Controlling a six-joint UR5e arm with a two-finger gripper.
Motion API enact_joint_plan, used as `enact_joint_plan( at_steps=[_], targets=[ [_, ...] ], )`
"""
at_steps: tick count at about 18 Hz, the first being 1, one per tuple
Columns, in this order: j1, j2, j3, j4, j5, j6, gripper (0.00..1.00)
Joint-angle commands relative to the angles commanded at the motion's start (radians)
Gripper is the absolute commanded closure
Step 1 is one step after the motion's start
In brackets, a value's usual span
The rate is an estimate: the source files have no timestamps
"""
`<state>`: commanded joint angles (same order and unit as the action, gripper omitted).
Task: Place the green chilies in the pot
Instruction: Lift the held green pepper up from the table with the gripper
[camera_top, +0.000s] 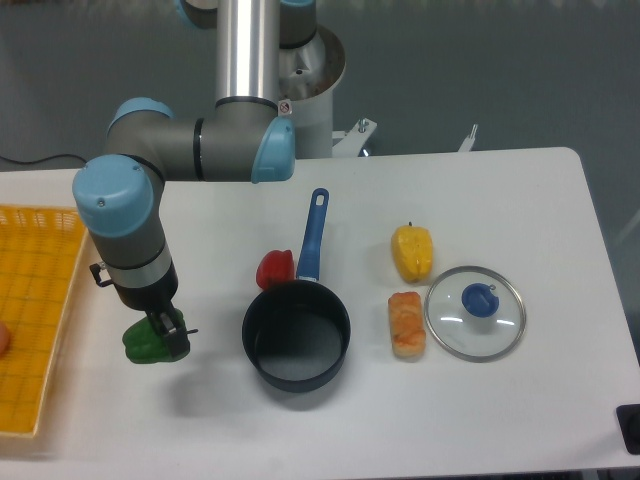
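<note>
From my console I've got the gripper (166, 332) down at the left of the white table (520, 200), its dark fingers pinched on the green chilies (145, 343), a lumpy glossy green pepper that sits just under the wrist; it is hanging well above the tabletop. The pot (296, 345) stands to the right of the pepper, apart from it, upright, its long blue handle (314, 235) pointing away toward the robot base, and I see only dark bare bottom inside. A red pepper (274, 268) sits just beside the pot's far rim, tucked against the left of the handle. Further right there's a yellow pepper (412, 252), and just in front of it an orange salmon-like toy piece (405, 323). The glass lid (475, 312) with its blue knob lies flat on the table right of that piece, well apart from the pot. At the far left edge, a yellow basket (40, 300) holds something small and orange-pink at the frame's border, too cut off to name.
</note>
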<state>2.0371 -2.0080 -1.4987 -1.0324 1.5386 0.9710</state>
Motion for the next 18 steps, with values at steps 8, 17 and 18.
enact_joint_plan(
  at_steps=[8,17,18],
  targets=[
    [0.0,0.0,0.003,-0.034,0.0,0.002,0.42],
    [0.002,-0.003,-0.002,-0.035,0.018,0.002,0.41],
    [0.005,-0.003,-0.002,-0.035,0.018,0.003,0.41]
  ],
)
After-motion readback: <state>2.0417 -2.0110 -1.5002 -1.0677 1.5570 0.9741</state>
